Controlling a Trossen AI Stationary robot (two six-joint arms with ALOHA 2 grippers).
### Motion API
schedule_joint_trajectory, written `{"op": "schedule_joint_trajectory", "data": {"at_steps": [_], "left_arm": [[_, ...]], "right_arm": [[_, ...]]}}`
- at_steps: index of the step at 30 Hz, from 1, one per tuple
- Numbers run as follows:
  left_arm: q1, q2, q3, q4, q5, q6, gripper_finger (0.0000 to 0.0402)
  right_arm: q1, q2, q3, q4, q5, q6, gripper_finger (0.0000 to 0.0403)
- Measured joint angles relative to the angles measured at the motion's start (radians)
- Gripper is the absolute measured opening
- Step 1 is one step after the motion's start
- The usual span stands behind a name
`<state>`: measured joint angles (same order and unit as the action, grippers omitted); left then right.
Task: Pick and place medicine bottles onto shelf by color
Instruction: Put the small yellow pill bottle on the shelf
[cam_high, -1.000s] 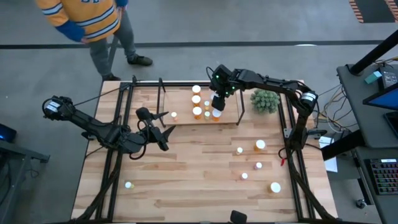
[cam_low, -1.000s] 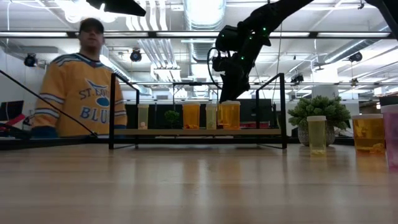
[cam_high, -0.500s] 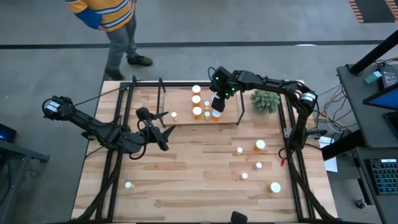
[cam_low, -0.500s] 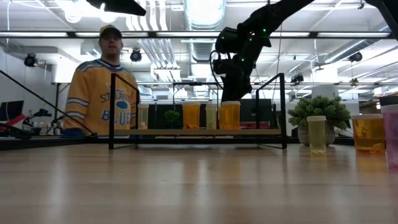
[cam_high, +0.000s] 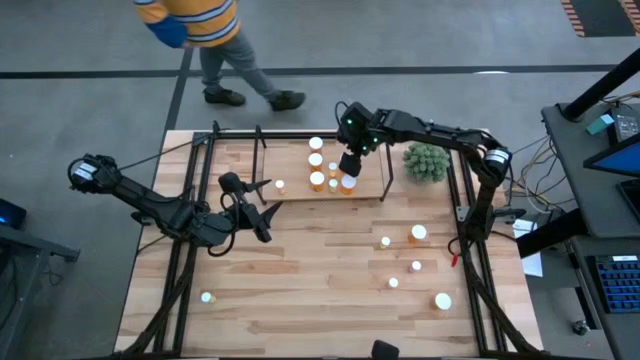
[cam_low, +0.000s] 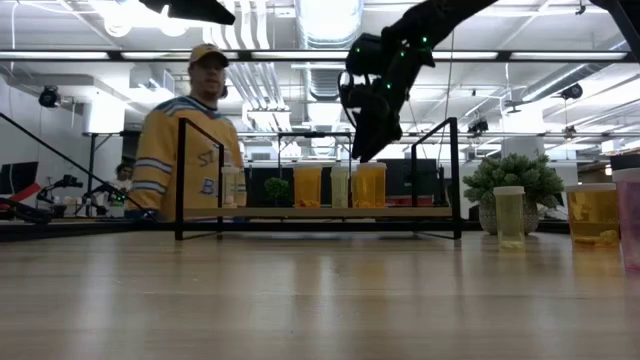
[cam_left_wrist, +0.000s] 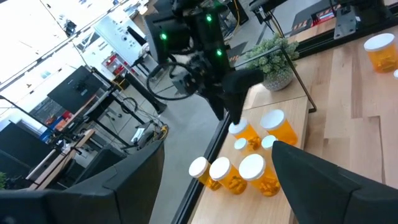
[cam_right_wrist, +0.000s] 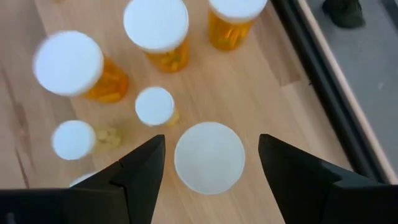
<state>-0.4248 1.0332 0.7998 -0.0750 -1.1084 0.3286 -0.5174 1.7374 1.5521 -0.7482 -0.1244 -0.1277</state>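
Rising off an orange medicine bottle (cam_right_wrist: 209, 157) now standing on the shelf (cam_high: 300, 192), the right gripper (cam_high: 348, 165) is hovering, jaws apart and empty; left gripper (cam_high: 262, 208) is waiting wide open above the desk (cam_high: 320, 290).

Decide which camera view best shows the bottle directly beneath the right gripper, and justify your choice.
The right wrist view: the bottle's white cap fills the gap between the open right gripper fingers, clear of both. The high view has it mostly hidden under the gripper. The low view has it hidden behind another orange bottle. The left wrist view shows it far off.
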Motion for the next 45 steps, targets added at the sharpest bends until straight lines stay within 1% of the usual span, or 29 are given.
{"op": "schedule_joint_trajectory", "data": {"at_steps": [6, 9, 13, 16, 19, 21, 24, 26, 28, 32, 35, 38, 40, 45], "left_arm": [[0.000, 0.000, 0.000, 0.000, 0.001, -0.002, 0.0280], [0.000, 0.000, -0.001, 0.005, 0.002, -0.003, 0.0280], [0.000, 0.000, -0.001, 0.010, 0.005, -0.006, 0.0280], [0.000, 0.000, -0.001, 0.016, 0.007, -0.008, 0.0280], [0.000, 0.000, -0.001, 0.016, 0.007, -0.026, 0.0280], [0.000, 0.000, -0.001, 0.019, 0.007, -0.044, 0.0280], [-0.001, 0.000, -0.004, 0.019, 0.009, -0.087, 0.0280], [-0.001, 0.004, -0.004, 0.019, 0.028, -0.112, 0.0280], [-0.001, 0.012, -0.003, 0.022, 0.043, -0.114, 0.0280], [-0.002, 0.031, -0.003, 0.067, 0.044, -0.115, 0.0280], [-0.002, 0.054, -0.003, 0.067, 0.050, -0.139, 0.0280], [-0.002, 0.072, 0.000, 0.068, 0.051, -0.164, 0.0280], [-0.001, 0.083, 0.000, 0.076, 0.051, -0.183, 0.0280], [-0.001, 0.112, 0.000, 0.075, 0.051, -0.218, 0.0280]], "right_arm": [[0.010, -0.005, 0.078, -0.105, -0.004, -0.006, 0.0242], [0.035, -0.026, 0.091, -0.155, -0.002, -0.017, 0.0235], [0.102, -0.095, 0.057, -0.152, 0.009, -0.003, 0.0228], [0.181, -0.154, 0.001, -0.119, 0.063, 0.020, 0.0226], [0.269, -0.222, -0.102, -0.016, 0.079, 0.041, 0.0226], [0.329, -0.273, -0.190, 0.076, 0.084, 0.058, 0.0226], [0.422, -0.353, -0.339, 0.235, 0.126, 0.076, 0.0226], [0.484, -0.401, -0.445, 0.367, 0.156, 0.068, 0.0226], [0.541, -0.445, -0.548, 0.511, 0.160, 0.054, 0.0226], [0.631, -0.511, -0.724, 0.793, 0.190, 0.020, 0.0226], [0.661, -0.550, -0.833, 0.997, 0.204, -0.024, 0.0226], [0.662, -0.591, -0.912, 1.144, 0.203, -0.041, 0.0226], [0.661, -0.618, -0.946, 1.179, 0.206, -0.040, 0.0226], [0.662, -0.687, -0.999, 1.195, 0.204, -0.040, 0.0226]]}}
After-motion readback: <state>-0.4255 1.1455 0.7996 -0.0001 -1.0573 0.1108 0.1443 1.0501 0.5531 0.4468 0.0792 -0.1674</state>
